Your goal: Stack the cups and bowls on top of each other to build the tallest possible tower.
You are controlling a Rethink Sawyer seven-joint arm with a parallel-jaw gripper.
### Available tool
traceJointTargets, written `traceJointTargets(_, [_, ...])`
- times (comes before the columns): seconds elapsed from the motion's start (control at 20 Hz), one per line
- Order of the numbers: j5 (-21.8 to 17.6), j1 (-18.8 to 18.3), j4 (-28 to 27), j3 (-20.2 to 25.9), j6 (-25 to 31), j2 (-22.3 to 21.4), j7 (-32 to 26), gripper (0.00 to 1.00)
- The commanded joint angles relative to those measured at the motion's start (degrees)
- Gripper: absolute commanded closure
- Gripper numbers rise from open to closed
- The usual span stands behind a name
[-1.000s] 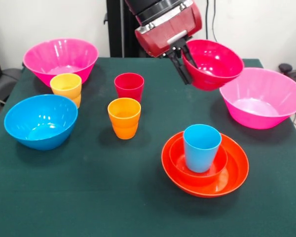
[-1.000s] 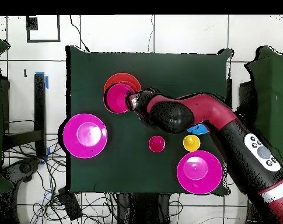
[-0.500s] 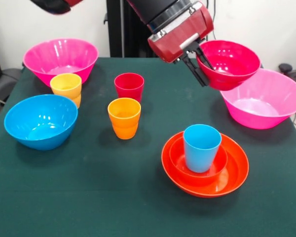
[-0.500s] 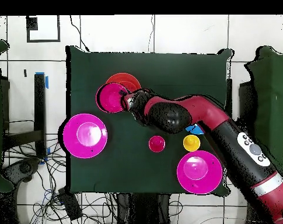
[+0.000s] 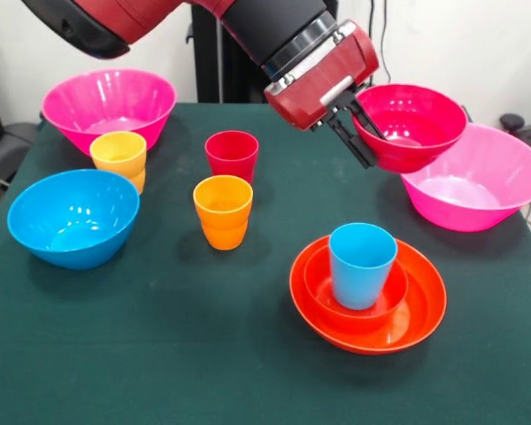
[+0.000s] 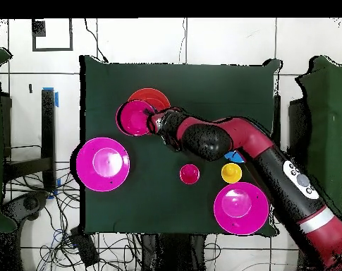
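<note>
My gripper (image 5: pixel 361 135) is shut on the near-left rim of the small crimson bowl (image 5: pixel 413 126) and holds it in the air, beside the right pink bowl (image 5: pixel 476 181). In the overhead view the crimson bowl (image 6: pixel 135 118) overlaps the wide orange bowl (image 6: pixel 149 94), with the gripper (image 6: pixel 154 121) beside it. The blue cup (image 5: pixel 362 264) stands in the small orange bowl (image 5: pixel 336 301), which sits in the wide orange bowl (image 5: pixel 420 305). The red cup (image 5: pixel 232 155), orange cup (image 5: pixel 223 211) and yellow cup (image 5: pixel 119 158) stand apart. The blue bowl (image 5: pixel 73 217) and the other pink bowl (image 5: pixel 109 104) are at the left.
The table (image 5: pixel 159 354) has a dark green cloth. The arm (image 6: pixel 223 137) crosses above the table's middle in the overhead view and hides the orange cup and most of the blue bowl there. Cables lie on the floor (image 6: pixel 117 247) round the table.
My gripper has carried the crimson bowl to the right in the front view, toward the right pink bowl, and slightly lower in the last half second. Nothing else has moved.
</note>
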Motion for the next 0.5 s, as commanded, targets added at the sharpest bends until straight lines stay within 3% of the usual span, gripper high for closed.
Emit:
traceJointTargets(0.05, [-4.50,1.80,-6.41,-0.04,5.90,0.82,-21.91,1.00])
traceJointTargets(0.3, [-4.22,2.02,-6.51,1.64,4.96,-2.72,-19.49,1.00])
traceJointTargets(0.5, [-3.77,2.29,-8.39,2.32,4.92,-3.10,-19.48,1.00])
